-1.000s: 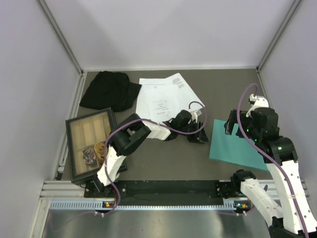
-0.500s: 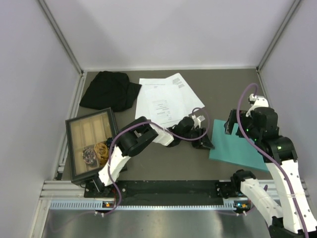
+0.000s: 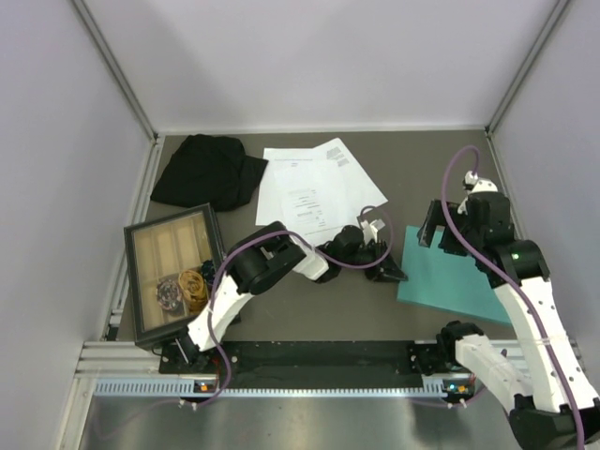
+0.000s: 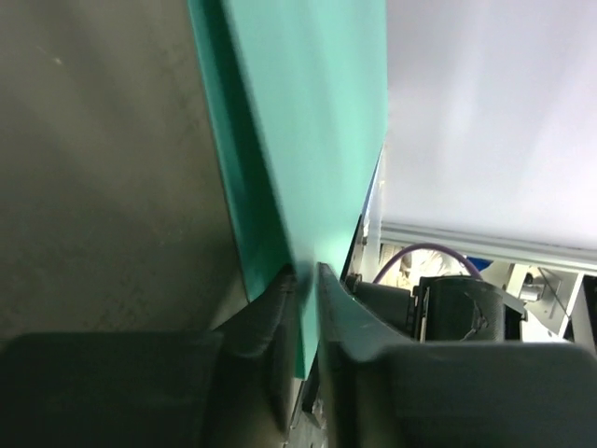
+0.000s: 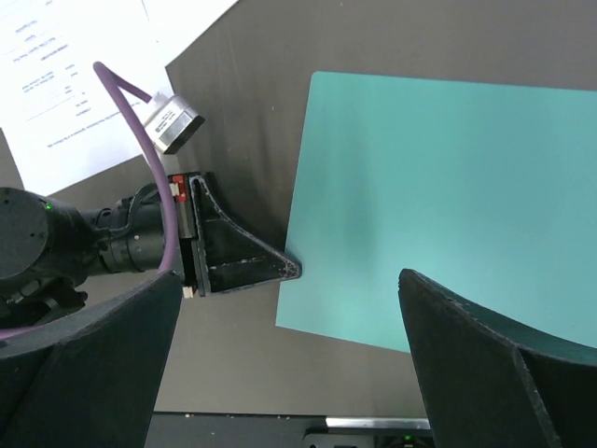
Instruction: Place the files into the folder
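- Left hand (image 3: 392,273) is stretched out low over the dark grey bench (image 3: 309,314), right at the near left corner of the thin teal-green card folder (image 3: 450,281).
- From the left wrist camera, its two fingers (image 4: 270,317) sit on either side of the folder's edge with the teal card running between them. They're drawn in close, but I honestly can't tell if they're really clamping it or just bracketing it.
- The folder edge looks a bit raised off the bench by that hand, with shadow under it. The rest of the folder lies flat, stretching away to the hand's right.
- Right hand (image 3: 437,236) hangs above the far left part of the folder, fingers spread wide with nothing between them. In its own camera the folder fills the right part of the view, and the left hand's tip pokes in at the folder's left edge.
- The white printed paper sheets (image 3: 309,183) are in a fanned, overlapping pile on the bench. They're beyond the left hand and off to its left, clear of the folder and touched by neither hand.
- Further left of that hand is a crumpled black cloth (image 3: 208,171) just beside the sheets.
- Nearer the arm bases there's a dark-framed wooden tray (image 3: 139,281) with some brownish coiled bits in its near corner.
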Tool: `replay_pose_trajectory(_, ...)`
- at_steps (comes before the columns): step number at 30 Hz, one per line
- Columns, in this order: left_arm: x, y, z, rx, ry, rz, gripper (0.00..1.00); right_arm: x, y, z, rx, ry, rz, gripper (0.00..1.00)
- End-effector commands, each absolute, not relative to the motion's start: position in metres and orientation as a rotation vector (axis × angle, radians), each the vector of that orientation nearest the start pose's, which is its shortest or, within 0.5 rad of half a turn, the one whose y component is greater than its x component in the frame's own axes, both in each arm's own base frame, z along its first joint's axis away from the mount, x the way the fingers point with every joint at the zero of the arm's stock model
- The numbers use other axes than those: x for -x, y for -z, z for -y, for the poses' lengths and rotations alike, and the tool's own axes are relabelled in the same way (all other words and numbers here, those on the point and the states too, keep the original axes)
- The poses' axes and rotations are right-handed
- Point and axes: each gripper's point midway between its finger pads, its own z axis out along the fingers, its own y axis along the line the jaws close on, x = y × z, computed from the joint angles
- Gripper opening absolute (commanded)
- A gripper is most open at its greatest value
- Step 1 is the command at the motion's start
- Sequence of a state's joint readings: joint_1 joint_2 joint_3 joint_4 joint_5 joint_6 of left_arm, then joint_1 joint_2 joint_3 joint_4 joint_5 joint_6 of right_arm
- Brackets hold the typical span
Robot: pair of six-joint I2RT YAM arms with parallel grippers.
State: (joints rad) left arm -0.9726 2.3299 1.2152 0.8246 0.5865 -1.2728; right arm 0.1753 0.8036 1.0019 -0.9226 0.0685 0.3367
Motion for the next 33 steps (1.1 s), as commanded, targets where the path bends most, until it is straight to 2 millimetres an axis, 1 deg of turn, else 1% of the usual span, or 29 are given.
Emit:
replay_pose_trajectory(1, -0.201, -0.066, 0.536, -0.193, 2.005, -2.272, 0.11, -0.227, -0.224, -0.043, -0.287, -0.216, -2.266, 0.99)
replay_pose_trajectory(3, -0.203, -0.07, 0.538, -0.215, 1.984, -2.268, 0.0, -0.227, -0.223, -0.042, -0.315, -0.219, -2.268, 0.99)
replay_pose_trajectory(4, -0.206, -0.069, 0.536, -0.224, 1.953, -2.274, 0.0, -0.227, -0.221, -0.04, -0.33, -0.207, -2.272, 0.99)
replay_pose_trajectory(5, -0.213, -0.068, 0.536, -0.261, 1.879, -2.245, 0.0, -0.228, -0.219, -0.039, -0.343, -0.196, -2.281, 0.99)
replay_pose_trajectory(6, -0.214, -0.067, 0.53, -0.264, 1.789, -2.293, 0.0, -0.227, -0.217, -0.038, -0.35, -0.183, -2.293, 0.99)
replay_pose_trajectory(7, -0.217, -0.068, 0.528, -0.289, 1.723, -2.29, 0.0, -0.227, -0.215, -0.032, -0.373, -0.139, -2.304, 0.99)
replay_pose_trajectory(8, -0.227, -0.063, 0.522, -0.33, 1.595, -2.264, 0.0, -0.228, -0.211, -0.027, -0.406, -0.1, -2.329, 0.99)
replay_pose_trajectory(9, -0.227, -0.069, 0.513, -0.35, 1.524, -2.281, 0.0, -0.226, -0.211, -0.018, -0.433, -0.033, -2.34, 0.99)
replay_pose_trajectory(11, -0.238, -0.071, 0.503, -0.404, 1.392, -2.24, 0.0, -0.227, -0.211, -0.013, -0.458, 0.006, -2.35, 0.99)
replay_pose_trajectory(12, -0.24, -0.082, 0.498, -0.415, 1.357, -2.211, 0.0, -0.228, -0.211, -0.01, -0.476, 0.038, -2.363, 0.99)
replay_pose_trajectory(13, -0.239, -0.079, 0.491, -0.432, 1.3, -2.232, 0.0, -0.229, -0.212, -0.009, -0.491, 0.044, -2.362, 0.99)
replay_pose_trajectory(14, -0.242, -0.083, 0.488, -0.469, 1.256, -2.2, 0.0, -0.23, -0.215, -0.009, -0.522, 0.041, -2.356, 0.99)
replay_pose_trajectory(16, -0.243, -0.091, 0.478, -0.472, 1.172, -2.168, 0.0, -0.235, -0.224, -0.009, -0.566, 0.031, -2.335, 0.99)
replay_pose_trajectory(17, -0.243, -0.092, 0.474, -0.496, 1.133, -2.145, 0.0, -0.237, -0.229, -0.013, -0.595, -0.001, -2.32, 0.99)
replay_pose_trajectory(19, -0.241, -0.096, 0.467, -0.512, 1.069, -2.12, 0.0, -0.242, -0.242, -0.026, -0.581, -0.095, -2.298, 0.99)
replay_pose_trajectory(20, -0.24, -0.104, 0.466, -0.514, 1.063, -2.099, 0.0, -0.244, -0.246, -0.031, -0.597, -0.13, -2.28, 0.99)
replay_pose_trajectory(22, -0.236, -0.102, 0.464, -0.534, 1.025, -2.084, 0.0, -0.246, -0.254, -0.048, -0.556, -0.198, -2.263, 0.99)
replay_pose_trajectory(23, -0.233, -0.107, 0.464, -0.541, 1.023, -2.07, 0.0, -0.249, -0.258, -0.054, -0.565, -0.224, -2.25, 0.99)
replay_pose_trajectory(24, -0.228, -0.107, 0.465, -0.558, 1.022, -2.067, 0.0, -0.25, -0.263, -0.058, -0.557, -0.227, -2.238, 0.99)
replay_pose_trajectory(25, -0.226, -0.107, 0.466, -0.568, 1.021, -2.064, 0.0, -0.251, -0.265, -0.069, -0.518, -0.234, -2.248, 0.99)
replay_pose_trajectory(26, -0.224, -0.108, 0.465, -0.572, 1.022, -2.063, 0.0, -0.254, -0.26, -0.072, -0.524, -0.21, -2.271, 0.99)
replay_pose_trajectory(27, -0.226, -0.108, 0.464, -0.558, 0.997, -2.058, 0.0, -0.259, -0.264, -0.074, -0.519, -0.185, -2.265, 0.99)
replay_pose_trajectory(28, -0.226, -0.108, 0.463, -0.559, 0.975, -2.05, 0.0, -0.261, -0.263, -0.081, -0.499, -0.179, -2.279, 0.99)
replay_pose_trajectory(29, -0.226, -0.111, 0.462, -0.559, 0.97, -2.038, 0.0, -0.267, -0.254, -0.085, -0.497, -0.146, -2.314, 0.99)
replay_pose_trajectory(31, -0.22, -0.112, 0.463, -0.587, 0.954, -2.023, 0.0, -0.274, -0.255, -0.086, -0.506, -0.099, -2.312, 0.99)
replay_pose_trajectory(33, -0.217, -0.116, 0.464, -0.596, 0.943, -2.009, 0.0, -0.282, -0.249, -0.095, -0.487, -0.083, -2.332, 0.99)
